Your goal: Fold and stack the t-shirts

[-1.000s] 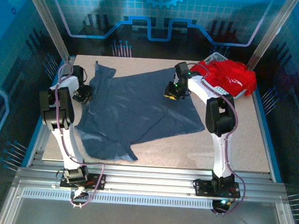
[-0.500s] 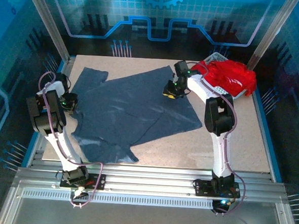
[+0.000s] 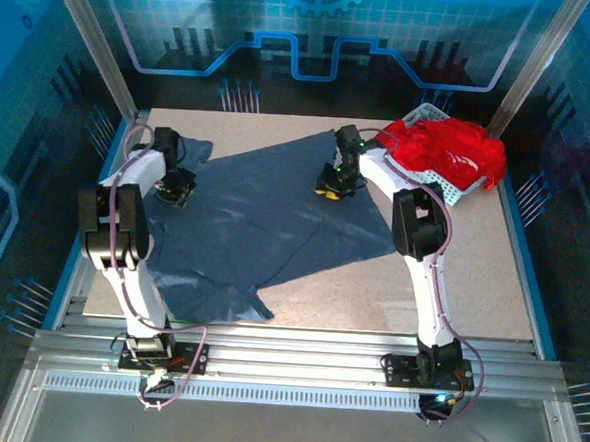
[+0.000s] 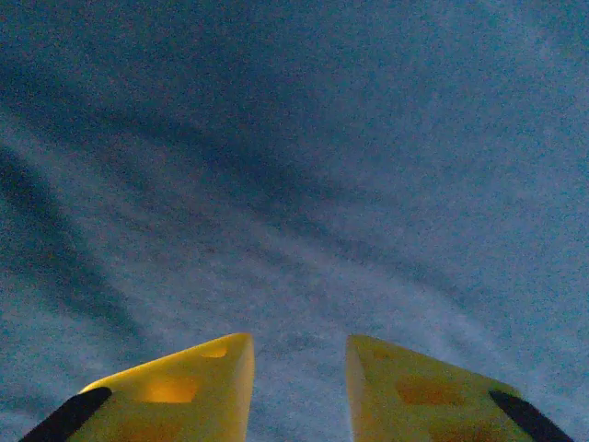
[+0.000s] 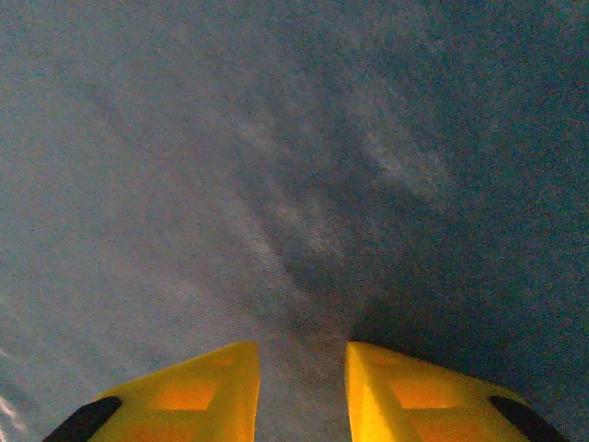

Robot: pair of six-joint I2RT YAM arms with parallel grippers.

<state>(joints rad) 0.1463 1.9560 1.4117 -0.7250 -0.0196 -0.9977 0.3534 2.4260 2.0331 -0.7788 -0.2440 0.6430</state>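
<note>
The dark slate-blue t-shirt [image 3: 265,219] lies spread over the middle of the table, with one sleeve flat at the far left. My left gripper [image 3: 175,189] is down on its left shoulder area. Its yellow fingers [image 4: 216,387] stand apart over bare cloth, and the left gripper [image 4: 296,345] holds nothing. Near the shirt's far edge my right gripper [image 3: 329,188] presses on the cloth. The right gripper [image 5: 302,348] also has its fingers parted, with a soft crease running into the gap. The red t-shirts [image 3: 455,151] are heaped at the far right.
A white perforated basket [image 3: 430,175] under the red heap stands at the table's far right corner. Bare tabletop [image 3: 452,281] shows to the right of and in front of the blue shirt. Metal frame posts rise at the back corners.
The left gripper let go of the sleeve, swung out left, then came back onto the shirt. The sleeve now lies flat. The right gripper shifted slightly left.
</note>
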